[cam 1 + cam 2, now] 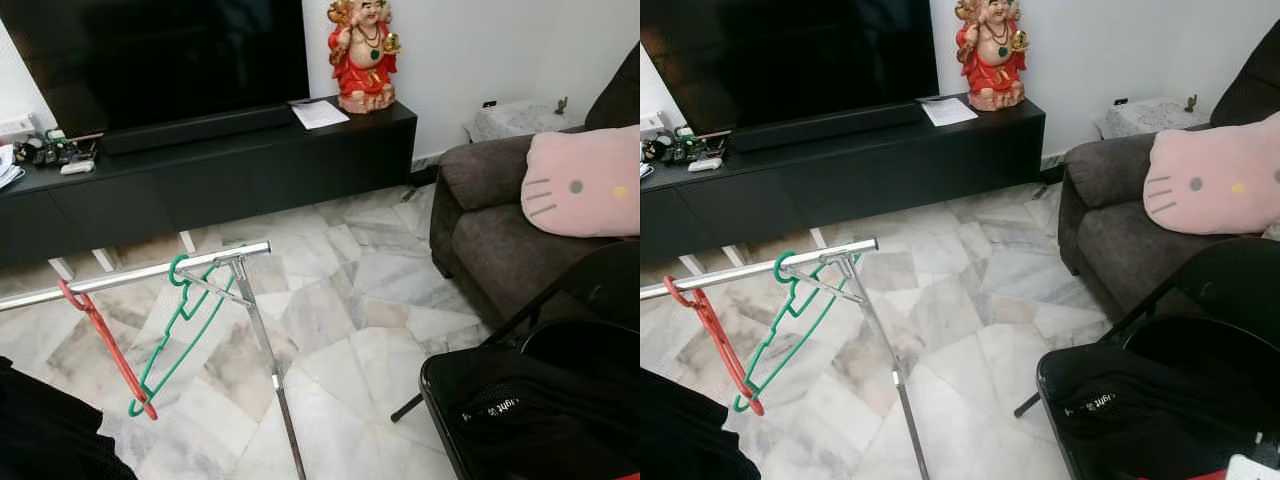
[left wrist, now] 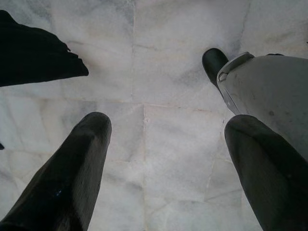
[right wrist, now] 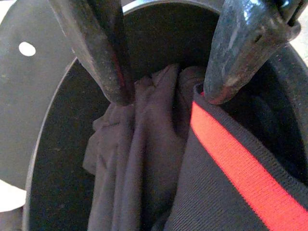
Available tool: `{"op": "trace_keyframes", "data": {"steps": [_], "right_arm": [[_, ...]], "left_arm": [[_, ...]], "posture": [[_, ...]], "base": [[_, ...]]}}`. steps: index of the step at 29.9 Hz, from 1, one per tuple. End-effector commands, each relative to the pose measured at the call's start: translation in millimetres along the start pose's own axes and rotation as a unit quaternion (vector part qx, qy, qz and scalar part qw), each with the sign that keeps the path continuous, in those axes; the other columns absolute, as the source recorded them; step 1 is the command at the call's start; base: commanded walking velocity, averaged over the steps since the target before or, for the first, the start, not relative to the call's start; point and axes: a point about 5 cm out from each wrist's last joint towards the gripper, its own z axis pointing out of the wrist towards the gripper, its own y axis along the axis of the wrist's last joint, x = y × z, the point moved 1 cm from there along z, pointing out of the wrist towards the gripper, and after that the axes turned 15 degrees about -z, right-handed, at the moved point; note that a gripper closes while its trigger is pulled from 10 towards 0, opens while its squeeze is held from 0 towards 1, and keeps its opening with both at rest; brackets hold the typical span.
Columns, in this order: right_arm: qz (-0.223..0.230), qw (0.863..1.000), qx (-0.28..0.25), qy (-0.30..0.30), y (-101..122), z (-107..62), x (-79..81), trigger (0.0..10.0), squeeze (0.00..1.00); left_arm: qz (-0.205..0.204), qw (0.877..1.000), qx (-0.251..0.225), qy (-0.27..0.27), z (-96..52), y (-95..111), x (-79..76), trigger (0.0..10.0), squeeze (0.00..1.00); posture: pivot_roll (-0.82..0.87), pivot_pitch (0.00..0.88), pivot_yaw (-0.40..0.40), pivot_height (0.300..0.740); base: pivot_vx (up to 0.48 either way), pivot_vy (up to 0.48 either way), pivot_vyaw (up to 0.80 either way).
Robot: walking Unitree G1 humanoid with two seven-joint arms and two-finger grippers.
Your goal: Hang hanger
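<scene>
A green plastic hanger [image 1: 180, 330] and a red plastic hanger [image 1: 105, 350] both hang by their hooks on the silver metal rail [image 1: 130, 275], green nearer the rail's end post, red further along. The left gripper [image 2: 163, 173] is released, fingers spread above the marble floor [image 1: 340, 300] below the rail. The right gripper [image 3: 166, 96] hangs open-fingered, grasping nothing, over dark red-striped clothes [image 3: 226, 168] in a round black basket [image 3: 53, 144].

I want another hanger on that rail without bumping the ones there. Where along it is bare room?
The rail is bare between the red hanger and the green hanger, and again left of the red one. The right end is crowded: the green hook sits by the stand's post.
</scene>
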Motion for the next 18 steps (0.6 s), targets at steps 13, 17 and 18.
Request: {"op": "trace_keyframes", "data": {"steps": [13,17,18], "right_arm": [[0.011,0.999,-0.028,0.019,10.2,9.4,13.2,10.0,0.0],[0.0,0.999,-0.03,0.022,12.0,12.4,15.0,10.0,0.0],[-0.001,0.999,-0.032,0.022,12.8,13.0,15.3,10.0,0.0]], "left_arm": [[0.005,1.0,0.01,0.01,-1.1,-3.9,6.6,10.0,0.0],[0.005,1.0,0.01,0.011,-1.1,-4.0,6.8,10.0,0.0],[0.005,1.0,0.01,0.011,-1.1,-4.0,6.8,10.0,0.0]], "posture": [[-0.19,0.051,0.103,0.74],[-0.18,0.051,0.102,0.74],[-0.18,0.052,0.102,0.74]], "base": [[0.0,0.0,0.0],[0.0,0.0,0.0],[0.0,0.0,0.0]]}}
